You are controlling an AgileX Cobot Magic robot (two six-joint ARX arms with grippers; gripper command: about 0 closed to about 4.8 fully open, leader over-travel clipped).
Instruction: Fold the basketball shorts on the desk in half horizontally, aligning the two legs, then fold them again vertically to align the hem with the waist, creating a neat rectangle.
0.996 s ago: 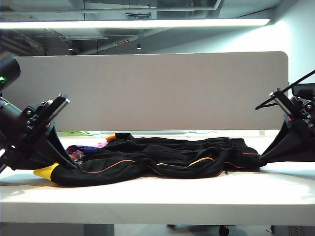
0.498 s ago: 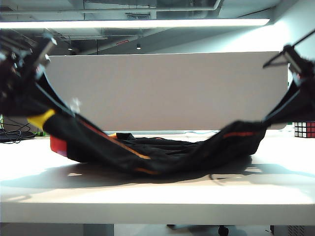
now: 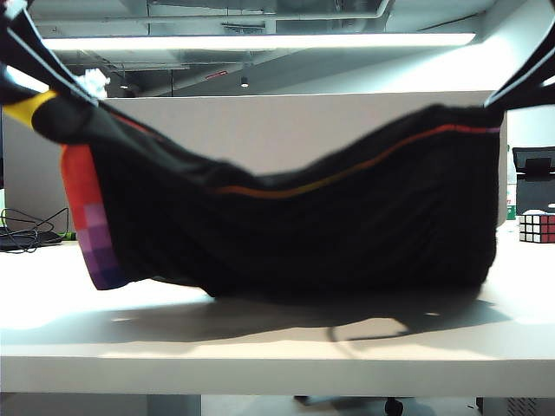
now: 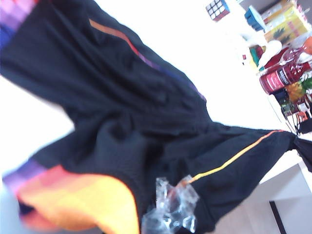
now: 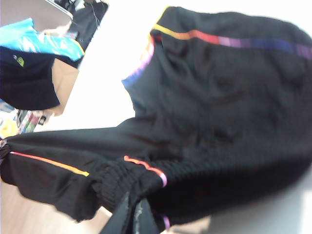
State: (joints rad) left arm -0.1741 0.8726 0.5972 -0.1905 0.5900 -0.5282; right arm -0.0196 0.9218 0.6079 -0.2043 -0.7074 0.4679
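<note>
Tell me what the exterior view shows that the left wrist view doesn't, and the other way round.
Only the exterior view shows the grey divider panel and the whole basketball shorts hanging as a sagging sheet between the raised arms, lower edge about at the desk. Only the left wrist view shows a red bottle and boxes. Both show the shorts' orange piping, the white desk and a puzzle cube.

Little of the robot shows in the exterior view: the left gripper (image 3: 19, 48) appears as black angular bars with a pale clear tip. The right gripper (image 3: 525, 78) is a thin black bar, and in its wrist view dark grey fingers (image 5: 127, 217) taper together.
</note>
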